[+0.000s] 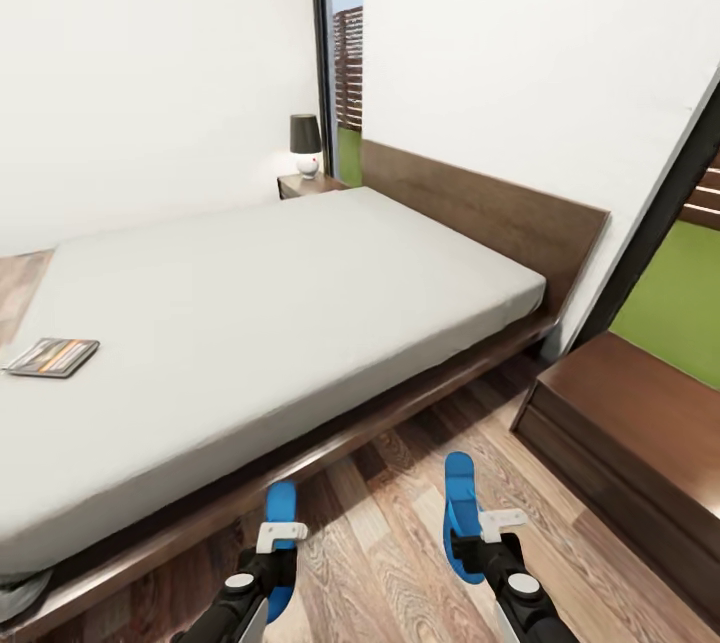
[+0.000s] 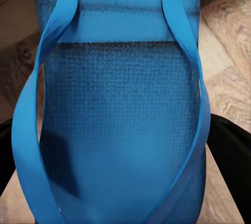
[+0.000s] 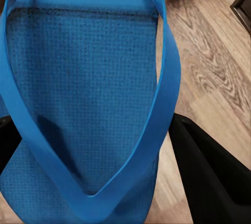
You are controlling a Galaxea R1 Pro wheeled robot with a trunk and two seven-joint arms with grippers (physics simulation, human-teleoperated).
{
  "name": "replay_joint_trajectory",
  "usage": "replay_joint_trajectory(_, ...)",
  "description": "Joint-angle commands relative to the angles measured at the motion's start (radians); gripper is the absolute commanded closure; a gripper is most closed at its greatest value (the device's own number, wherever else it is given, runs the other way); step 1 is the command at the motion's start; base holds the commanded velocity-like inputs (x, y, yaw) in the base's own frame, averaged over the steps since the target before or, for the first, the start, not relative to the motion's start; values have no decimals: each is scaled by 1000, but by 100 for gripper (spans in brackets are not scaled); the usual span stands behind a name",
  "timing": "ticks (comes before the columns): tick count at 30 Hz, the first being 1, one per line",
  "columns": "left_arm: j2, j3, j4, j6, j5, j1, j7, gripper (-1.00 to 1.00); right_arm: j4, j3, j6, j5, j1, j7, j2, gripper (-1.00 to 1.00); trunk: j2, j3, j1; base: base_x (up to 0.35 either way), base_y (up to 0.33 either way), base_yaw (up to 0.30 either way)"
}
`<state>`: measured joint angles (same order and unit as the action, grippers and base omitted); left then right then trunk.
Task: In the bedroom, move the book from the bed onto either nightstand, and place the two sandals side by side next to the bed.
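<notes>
The bed (image 1: 300, 303) with its grey mattress runs from the left to the headboard. The book (image 1: 52, 356) lies flat near the mattress's left edge. A far nightstand (image 1: 312, 185) carries a lamp. A second nightstand (image 1: 640, 423) stands at the right. My left gripper (image 1: 278, 568) is shut on one blue sandal (image 1: 281, 505) (image 2: 120, 119). My right gripper (image 1: 466, 551) is shut on the other sandal (image 1: 459, 495) (image 3: 83, 93). Both sandals hang over the wood floor just in front of the bed frame. Black fingers (image 2: 230, 151) (image 3: 209, 177) flank each sole.
A small lamp (image 1: 306, 143) sits on the far nightstand beside a tall window. Wood-plank floor (image 1: 390, 523) stretches between the bed frame and the right nightstand. Another window with grass behind it is at the far right.
</notes>
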<state>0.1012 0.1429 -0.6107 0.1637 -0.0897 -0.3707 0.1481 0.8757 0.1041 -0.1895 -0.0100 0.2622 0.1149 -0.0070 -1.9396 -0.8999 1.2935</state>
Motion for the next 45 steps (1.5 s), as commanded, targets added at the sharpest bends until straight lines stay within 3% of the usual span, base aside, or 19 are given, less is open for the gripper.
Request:
replay_joint_trajectory(1,-2,6,-1,4,-8,-1,9,100,2,3,-7,0,0,6,-1,100,0,-1,0,0,-13,271)
replay_joint_trajectory(17,0,15,-1,-1,-5,-1,10,100,2,4,-5,-4,0,9,-1,100,0,-1,0,0,-137,267)
replay_joint_trajectory(27,-9,8,2,-16,-14,-1,8,100,4,1,8,0,-20,4,-3,100,0,-1,0,0,0,23)
replay_joint_trajectory(29,-12,8,22,-41,-16,-1,8,100,3,-1,54,0,-39,-3,-24,100,0,-1,0,0,0,0)
replay_joint_trajectory(32,-12,8,53,-71,-17,-1,9,100,-14,-1,155,4,-72,-44,-125,100,0,-1,0,0,0,0)
replay_joint_trajectory(35,-12,8,62,-80,-18,-1,9,100,-31,-1,214,5,-101,-76,-184,100,0,-1,0,0,0,0)
replay_joint_trajectory(38,-12,8,85,-88,-18,-1,9,100,-63,-1,263,-2,-127,-92,-209,100,0,-1,0,0,0,0)
replay_joint_trajectory(39,-14,7,129,-126,-19,-1,10,100,-157,-1,348,-5,-139,-137,-217,100,0,-1,0,0,0,0)
replay_joint_trajectory(41,-14,7,186,-175,-18,-1,10,100,-215,-1,413,-3,-142,-169,-218,100,0,-1,0,0,0,0)
replay_joint_trajectory(45,-14,6,229,-229,-17,-1,11,100,-232,-1,433,1,-142,-175,-218,100,0,-1,0,0,0,118)
